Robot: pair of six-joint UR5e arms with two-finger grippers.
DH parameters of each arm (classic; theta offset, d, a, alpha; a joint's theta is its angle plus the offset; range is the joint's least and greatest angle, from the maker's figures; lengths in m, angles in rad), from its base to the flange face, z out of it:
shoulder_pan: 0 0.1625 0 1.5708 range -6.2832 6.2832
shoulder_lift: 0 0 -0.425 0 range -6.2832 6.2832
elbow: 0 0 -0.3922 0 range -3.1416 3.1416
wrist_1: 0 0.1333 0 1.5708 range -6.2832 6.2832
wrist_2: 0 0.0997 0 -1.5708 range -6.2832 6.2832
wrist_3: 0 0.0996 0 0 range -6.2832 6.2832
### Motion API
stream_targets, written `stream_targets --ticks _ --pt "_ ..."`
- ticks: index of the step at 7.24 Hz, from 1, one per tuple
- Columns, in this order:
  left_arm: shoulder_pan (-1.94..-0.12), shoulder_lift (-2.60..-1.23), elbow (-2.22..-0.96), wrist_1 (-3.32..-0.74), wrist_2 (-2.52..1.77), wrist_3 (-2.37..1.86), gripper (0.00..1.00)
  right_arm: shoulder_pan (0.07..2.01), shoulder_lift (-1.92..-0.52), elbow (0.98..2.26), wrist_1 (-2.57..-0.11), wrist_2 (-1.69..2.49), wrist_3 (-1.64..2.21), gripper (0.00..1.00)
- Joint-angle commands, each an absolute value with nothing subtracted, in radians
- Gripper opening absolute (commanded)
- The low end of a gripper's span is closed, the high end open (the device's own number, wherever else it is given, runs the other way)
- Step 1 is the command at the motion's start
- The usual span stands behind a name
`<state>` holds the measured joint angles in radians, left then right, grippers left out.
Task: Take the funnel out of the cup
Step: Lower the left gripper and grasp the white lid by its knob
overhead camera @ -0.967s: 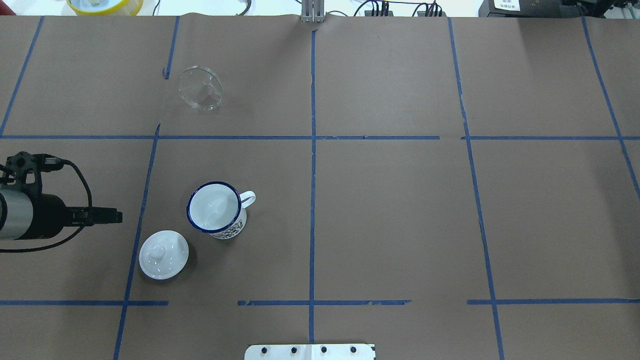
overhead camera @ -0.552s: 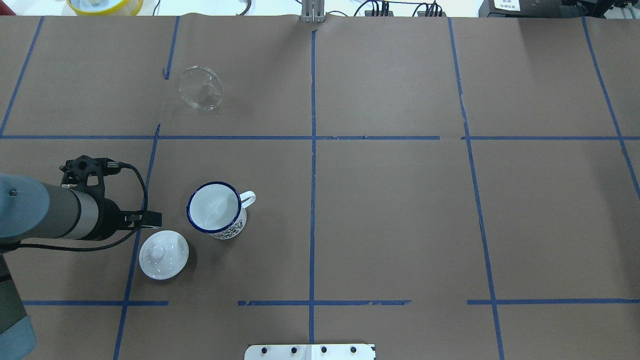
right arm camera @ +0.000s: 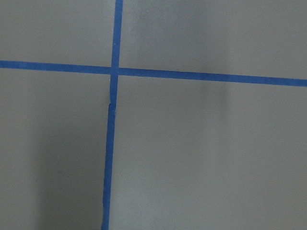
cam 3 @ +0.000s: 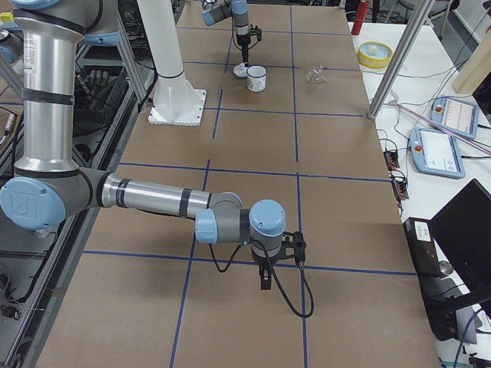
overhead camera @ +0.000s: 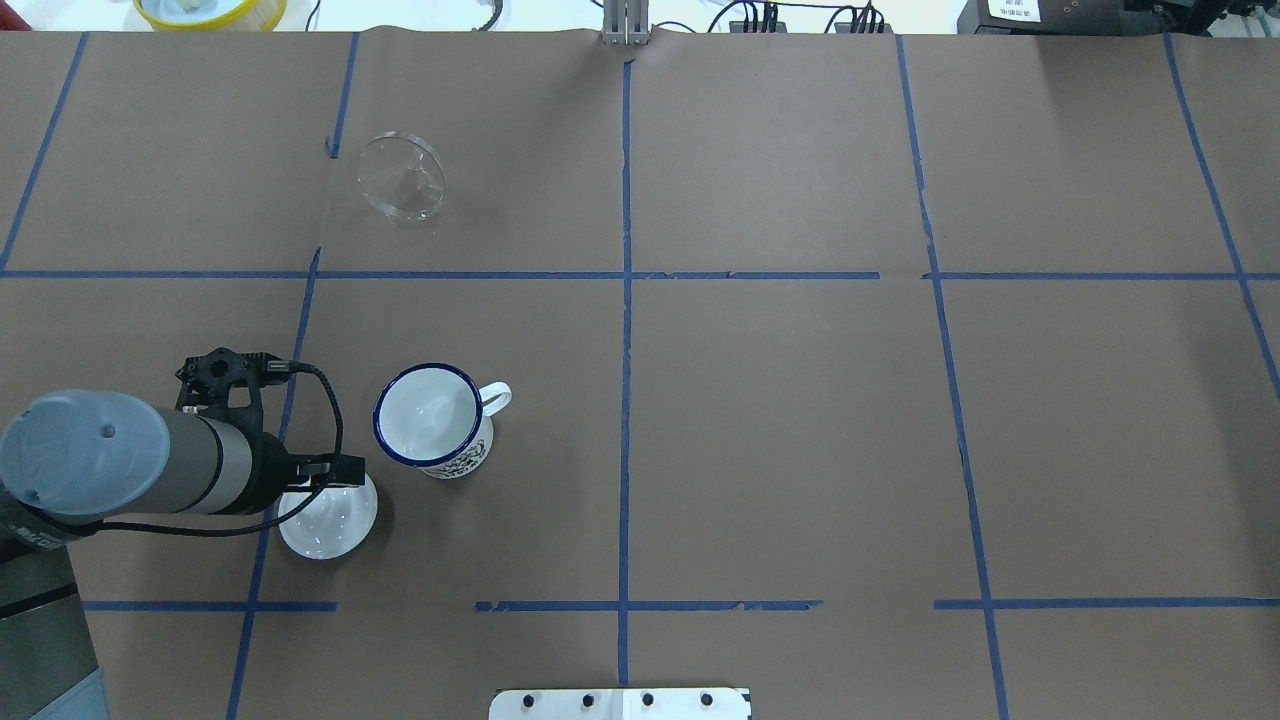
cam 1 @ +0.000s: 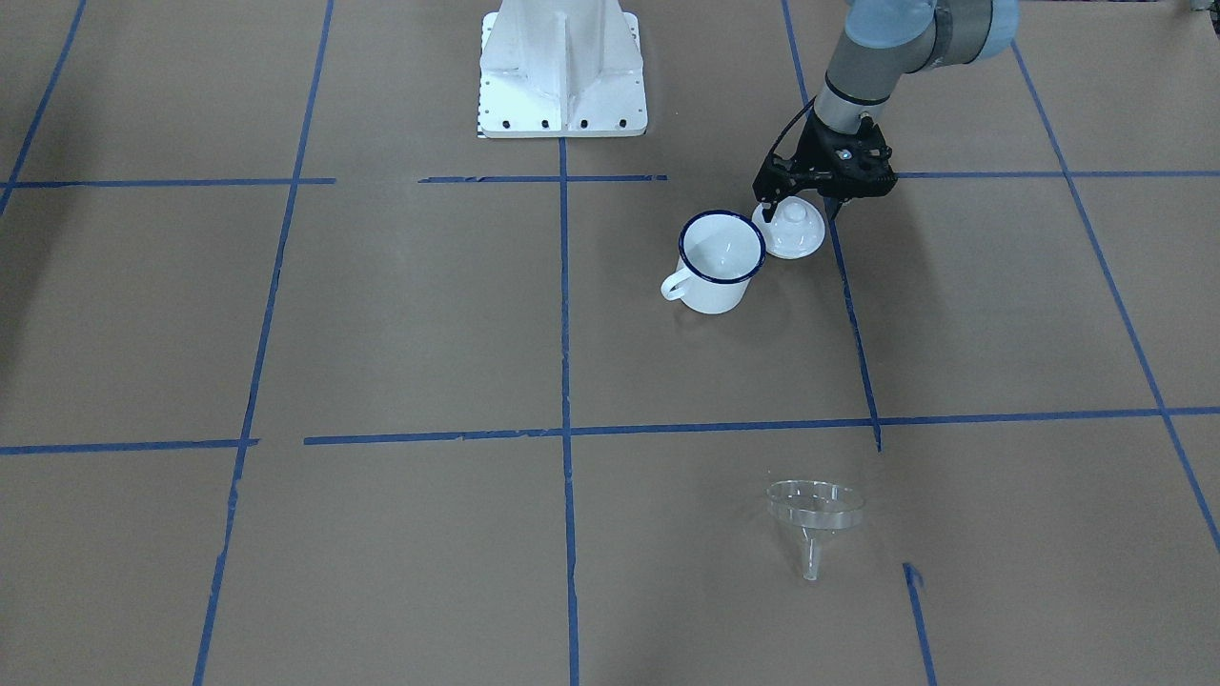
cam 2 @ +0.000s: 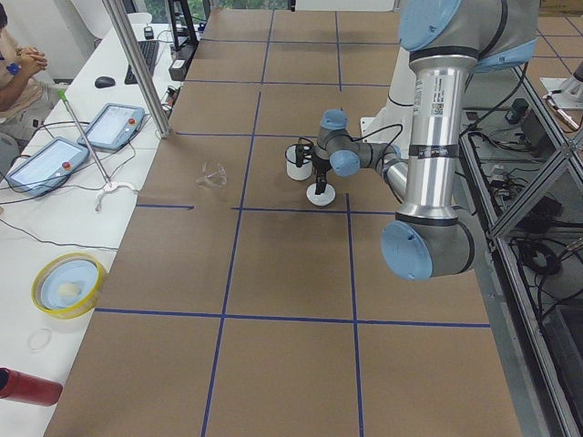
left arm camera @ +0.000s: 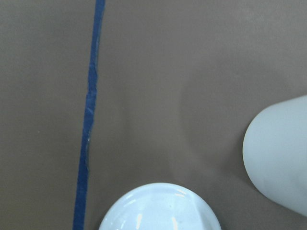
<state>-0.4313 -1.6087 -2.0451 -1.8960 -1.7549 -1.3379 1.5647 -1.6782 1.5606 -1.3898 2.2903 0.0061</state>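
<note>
Plainly, the left gripper (cam 1: 799, 211) hung over the white knobbed lid (cam 1: 793, 235) with its two black fingers spread wide, one tip to either side of the lid's rim. From where I stood I could not tell whether they touched it. Nothing was held between them. The lid lay flat on the brown paper (overhead camera: 780, 420), just beside the white enamel mug (cam 1: 717, 272), on the mug's robot-left side and a little nearer the robot's base.

The mug stood upright with its dark blue rim up and only white showing inside. Its looped handle pointed away from the lid.

The clear funnel (cam 1: 816, 508) was out of the mug and well apart from it, farther from the robot, lying tipped on the paper on its bowl's rim and thin spout.

The right gripper (cam 3: 265, 277) hung over a crossing of blue tape far off from the mug; I could not tell how its fingers stood.
</note>
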Motion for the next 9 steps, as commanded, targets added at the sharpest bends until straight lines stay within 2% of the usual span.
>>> stream_targets --ticks 1,7,8,9 --pt "-0.422 -1.609 -2.036 -1.896 -1.753 -1.341 0.93 1.565 -1.678 1.56 -1.39 2.29 0.006 1.0" --pt "-0.4 -1.609 -2.028 -1.888 -1.755 -1.341 0.92 1.565 -1.678 1.56 -1.39 2.29 0.006 1.0" --pt "-0.4 -1.609 -2.029 -1.888 -1.755 -1.341 0.8 1.565 -1.678 1.562 -1.39 2.29 0.006 1.0" --pt "-0.4 -1.608 -2.029 -1.887 -1.756 -1.341 0.47 1.565 -1.678 1.562 -1.39 2.29 0.006 1.0"
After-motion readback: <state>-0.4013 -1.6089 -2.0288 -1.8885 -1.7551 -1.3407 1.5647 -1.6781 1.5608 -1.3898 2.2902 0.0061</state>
